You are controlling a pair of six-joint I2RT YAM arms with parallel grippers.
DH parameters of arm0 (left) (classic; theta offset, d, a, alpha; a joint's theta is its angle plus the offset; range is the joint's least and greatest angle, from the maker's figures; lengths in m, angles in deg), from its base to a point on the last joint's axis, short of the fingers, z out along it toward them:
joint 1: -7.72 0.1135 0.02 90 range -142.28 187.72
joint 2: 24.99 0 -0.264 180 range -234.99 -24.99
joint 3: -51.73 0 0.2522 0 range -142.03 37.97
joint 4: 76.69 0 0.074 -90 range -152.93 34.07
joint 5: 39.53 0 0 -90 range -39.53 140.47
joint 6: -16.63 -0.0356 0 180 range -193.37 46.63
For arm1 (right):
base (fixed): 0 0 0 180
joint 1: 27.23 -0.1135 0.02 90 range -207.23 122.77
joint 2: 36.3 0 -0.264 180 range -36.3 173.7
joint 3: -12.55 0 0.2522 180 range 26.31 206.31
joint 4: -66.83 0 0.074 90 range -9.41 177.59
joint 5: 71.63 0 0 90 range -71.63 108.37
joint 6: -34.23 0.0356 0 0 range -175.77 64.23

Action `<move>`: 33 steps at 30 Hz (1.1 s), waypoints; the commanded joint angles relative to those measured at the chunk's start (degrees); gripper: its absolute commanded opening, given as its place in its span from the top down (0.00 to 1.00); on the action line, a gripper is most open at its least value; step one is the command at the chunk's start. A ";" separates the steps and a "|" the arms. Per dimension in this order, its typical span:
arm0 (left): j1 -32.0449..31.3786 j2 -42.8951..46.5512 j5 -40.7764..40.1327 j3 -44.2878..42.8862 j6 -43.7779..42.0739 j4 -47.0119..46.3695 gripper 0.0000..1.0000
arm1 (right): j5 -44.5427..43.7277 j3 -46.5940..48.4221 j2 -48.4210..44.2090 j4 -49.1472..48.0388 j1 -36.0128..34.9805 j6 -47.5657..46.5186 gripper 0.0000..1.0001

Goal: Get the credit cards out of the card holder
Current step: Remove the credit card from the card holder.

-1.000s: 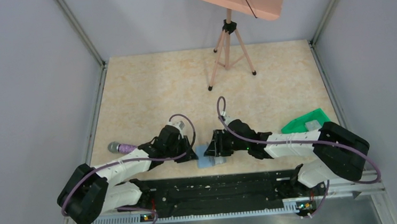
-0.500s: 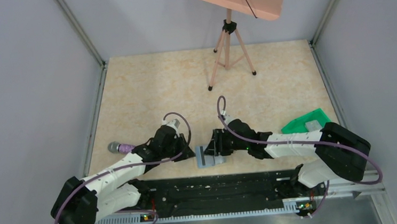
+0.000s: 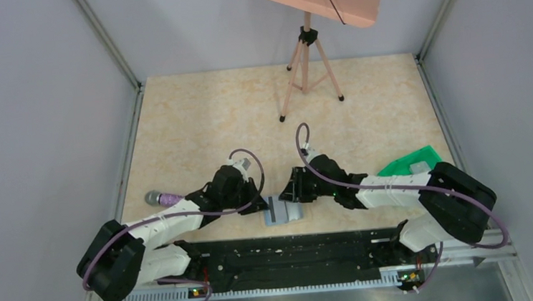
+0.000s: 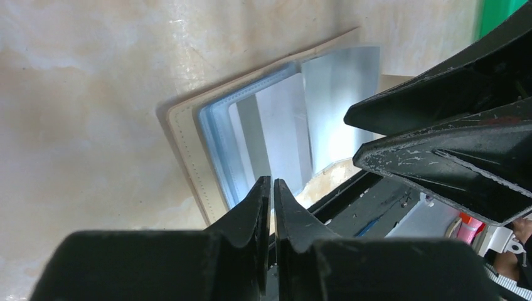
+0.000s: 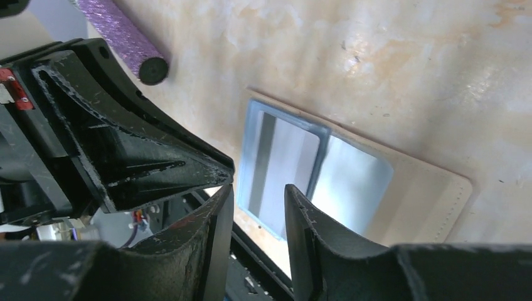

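Observation:
The card holder [image 3: 283, 212] lies open near the table's front edge, between my two grippers. In the left wrist view its beige rim [image 4: 188, 153] frames a light-blue panel. One grey credit card [image 4: 279, 135] with a dark stripe sits in that panel. A second shiny card [image 4: 342, 100] lies over the other half. Both cards also show in the right wrist view, the striped one [image 5: 282, 166] and the shiny one [image 5: 352, 185]. My left gripper [image 4: 271, 187] is shut, its tips at the holder's near edge. My right gripper [image 5: 258, 195] is open and empty, just above the holder.
A purple microphone [image 3: 163, 198] lies behind the left arm and shows in the right wrist view [image 5: 122, 37]. A green tray [image 3: 410, 162] sits at the right. A tripod music stand [image 3: 307, 68] stands at the back. The black base rail [image 3: 293, 252] runs just below the holder.
The holder showed plain blue a second ago and now shows grey cards. The left gripper pulled back left, then returned to the holder's edge. The right gripper has moved slightly away.

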 commanded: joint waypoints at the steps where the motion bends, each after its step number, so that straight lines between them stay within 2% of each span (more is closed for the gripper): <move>1: -0.20 -2.06 -0.31 1.66 -0.78 -4.13 0.89 | 1.04 -1.75 2.30 -4.11 0.49 -0.85 0.65; 10: -0.22 -4.32 -0.53 3.96 -0.60 -5.46 0.90 | 2.76 -3.63 6.78 -8.41 0.62 -0.20 0.66; 22: -0.20 -4.44 -1.62 4.59 -0.33 -4.13 0.91 | 4.38 -4.83 8.42 -12.90 0.59 0.74 0.69; 30: -0.20 -4.46 -2.27 4.50 -0.26 -3.51 0.91 | 5.53 -5.51 10.05 -15.78 0.69 1.47 0.75; 33: -0.22 -4.76 -2.58 4.42 -0.25 -3.08 0.91 | 5.88 -5.96 10.10 -16.64 1.00 1.53 0.83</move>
